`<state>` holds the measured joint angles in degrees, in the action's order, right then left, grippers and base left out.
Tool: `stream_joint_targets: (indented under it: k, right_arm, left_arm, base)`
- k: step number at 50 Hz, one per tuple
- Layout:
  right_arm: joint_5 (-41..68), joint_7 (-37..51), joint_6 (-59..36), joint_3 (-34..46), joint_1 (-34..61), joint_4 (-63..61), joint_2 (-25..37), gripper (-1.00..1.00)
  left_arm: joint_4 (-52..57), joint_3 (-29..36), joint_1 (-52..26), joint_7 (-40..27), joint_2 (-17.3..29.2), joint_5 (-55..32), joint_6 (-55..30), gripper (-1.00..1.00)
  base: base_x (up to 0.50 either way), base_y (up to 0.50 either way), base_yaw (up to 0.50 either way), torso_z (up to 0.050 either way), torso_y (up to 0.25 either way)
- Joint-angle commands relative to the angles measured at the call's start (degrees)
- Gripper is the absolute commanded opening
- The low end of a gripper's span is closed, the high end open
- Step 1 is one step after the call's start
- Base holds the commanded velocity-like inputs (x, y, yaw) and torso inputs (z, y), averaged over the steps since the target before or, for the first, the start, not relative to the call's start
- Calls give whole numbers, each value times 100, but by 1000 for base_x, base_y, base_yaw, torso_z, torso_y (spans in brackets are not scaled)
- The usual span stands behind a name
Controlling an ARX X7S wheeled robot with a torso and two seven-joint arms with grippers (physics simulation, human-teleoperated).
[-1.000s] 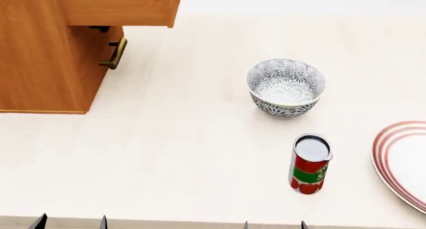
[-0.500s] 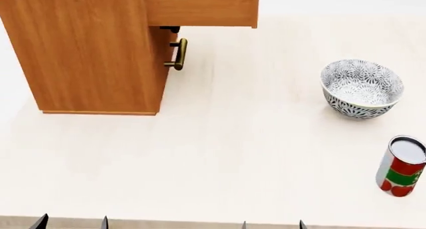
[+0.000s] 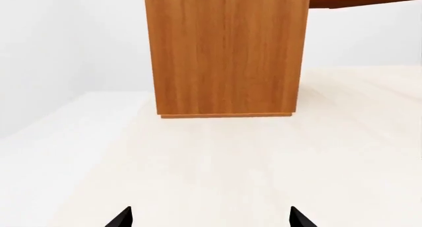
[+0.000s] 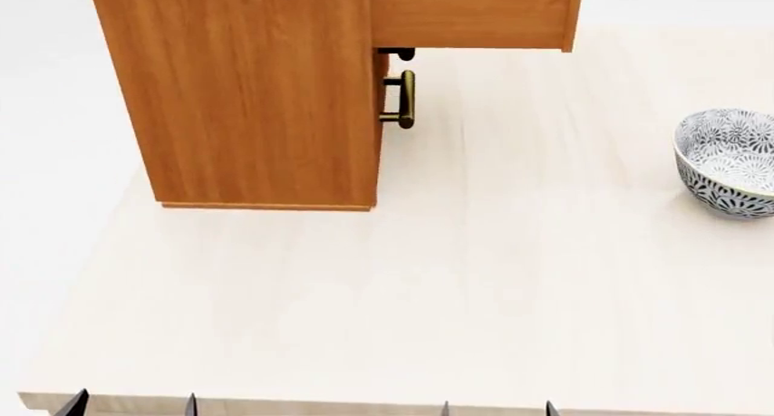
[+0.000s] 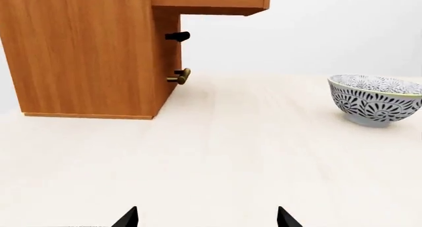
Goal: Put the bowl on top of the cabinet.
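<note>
The bowl (image 4: 730, 160) sits upright on the pale table (image 4: 400, 307), far over on the robot's right and well apart from the cabinet (image 4: 248, 90), which stands at the table's far left with one drawer (image 4: 472, 13) pulled out and a brass handle (image 4: 407, 99) showing beneath it. Nothing has hold of the bowl yet. Both arms hang low at the near edge: the right pincer (image 5: 204, 218) shows only two dark fingertips set wide apart with bare table between them, empty, and the left pincer (image 3: 209, 218) looks the same, spread and holding nothing, facing the cabinet's side. The bowl looks like glazed ceramic — stiff, smooth, probably slippery and liable to chip if knocked or dropped, though not heavy for its size. I would guess the rim is the place to take it, one finger inside and one outside the wall, since the body is too round and wide to span — and the right arm is the nearer one.
</note>
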<state>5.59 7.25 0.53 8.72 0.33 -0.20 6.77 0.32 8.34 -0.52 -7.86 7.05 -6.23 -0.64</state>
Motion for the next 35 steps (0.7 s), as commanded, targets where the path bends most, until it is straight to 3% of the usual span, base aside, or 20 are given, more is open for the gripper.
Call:
stream_joint_targets:
  k: [1, 8, 9, 10, 11, 14, 17, 18, 20, 21, 22, 24, 27, 28, 29, 30, 32, 35]
  right_arm:
    - [59, 107, -170, 51, 55, 42, 35, 100]
    - [0, 169, -457, 153, 107, 19, 87, 100]
    - [-38, 276, -1076, 181, 174, -79, 81, 100]
    - [-33, 282, -1092, 185, 174, -96, 85, 100]
    - [-30, 373, -1910, 204, 254, -319, 95, 100]
    - [163, 505, -2827, 73, -137, -2425, 222, 100]
    - [163, 799, -3851, 114, -435, -4877, 289, 100]
    - [159, 892, -4048, 175, -522, -5503, 265, 100]
    - [-75, 1096, -3949, 415, -745, -5889, 266, 100]
    - [-331, 1195, -3268, 705, -1186, -5753, 337, 100]
    - [-476, 1241, -3840, 874, -917, -5878, 310, 100]
    - [-1197, 1450, -3832, 1554, -780, -5798, 459, 100]
    - [-1195, 1438, -3759, 1631, -716, -5558, 462, 100]
    - [-1198, 1551, -3060, 1632, -964, -5113, 604, 100]
    - [-1251, 1479, -3591, 1660, -792, -5443, 541, 100]
    - [-1237, 1555, -3183, 1646, -929, -5173, 608, 100]
    - [-1242, 1481, -3628, 1646, -765, -5445, 544, 100]
    - [-1199, 1547, -3099, 1618, -889, -5042, 644, 100]
  left_arm:
    - [-9, 76, -12, -60, 46, -37, -11, 100]
    - [-26, 129, -38, -73, 79, -58, -46, 100]
    - [-52, 196, -103, -7, 124, -46, -209, 100]
    - [-50, 200, -105, -11, 127, -50, -211, 100]
    - [159, 79, -196, 176, 140, -586, -917, 100]
    - [2181, -78, 172, -6, 354, -1095, -1863, 100]
    - [4409, -505, 667, -236, 619, -2276, -2667, 100]
    - [4678, -425, 779, -416, 694, -1935, -2669, 100]
    - [4859, -398, 1171, -359, 714, -1831, -2366, 100]
    - [4957, -204, 1352, -380, 781, -1580, -2348, 100]
    - [5002, -11, 1506, -275, 821, -1244, -1963, 100]
    - [5101, 167, 1636, -326, 786, -1078, -1911, 100]
    - [5018, 210, 1598, -327, 794, -1032, -1901, 100]
    - [5025, 148, 1609, -339, 832, -1027, -1896, 100]
    - [5054, 40, 1596, -379, 832, -1096, -1909, 100]
    - [5070, -7, 1589, -419, 825, -1102, -1911, 100]
    - [5066, 71, 1623, -433, 838, -971, -1852, 100]
    - [4971, 201, 1632, -418, 829, -860, -1780, 100]
  base:
    - [0, 0, 0, 0, 0]
    - [0, 0, 0, 0, 0]
    - [0, 0, 0, 0, 0]
    - [0, 0, 0, 0, 0]
    - [0, 0, 0, 0, 0]
    - [0, 0, 0, 0, 0]
    - [0, 0, 0, 0, 0]
    - [0, 0, 0, 0, 0]
    - [0, 0, 0, 0, 0]
    - [0, 0, 0, 0, 0]
    - [0, 0, 0, 0, 0]
    - [0, 0, 0, 0, 0]
    - [0, 0, 0, 0, 0]
    - [0, 0, 0, 0, 0]
    - [0, 0, 0, 0, 0]
    - [0, 0, 0, 0, 0]
    - [0, 0, 0, 0, 0]
    - [0, 0, 0, 0, 0]
